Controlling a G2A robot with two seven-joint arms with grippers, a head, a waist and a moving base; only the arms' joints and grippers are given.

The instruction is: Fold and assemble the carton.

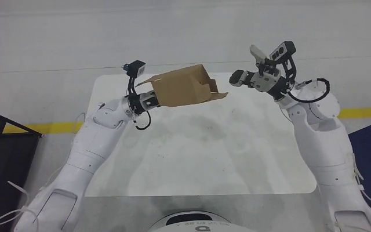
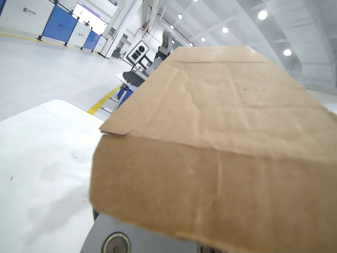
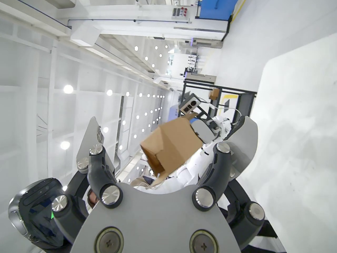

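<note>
- Left gripper (image 1: 154, 100), closest in, is clamping the left end of the carton (image 1: 184, 86) and holding it up off the table (image 1: 232, 156), over the far side. My read is that this is freeing the flaps for the other arm.
- Carton is hanging tilted in the air, half-formed, with its open mouth pointing right and one loose flap (image 1: 215, 95) sticking out toward the other arm.
- Right gripper (image 3: 169, 126) is hovering just beside that flap with its fingers (image 3: 90, 138) spread wide, gripping nothing and touching nothing. I'd say it is lining up to push the flap in.
</note>
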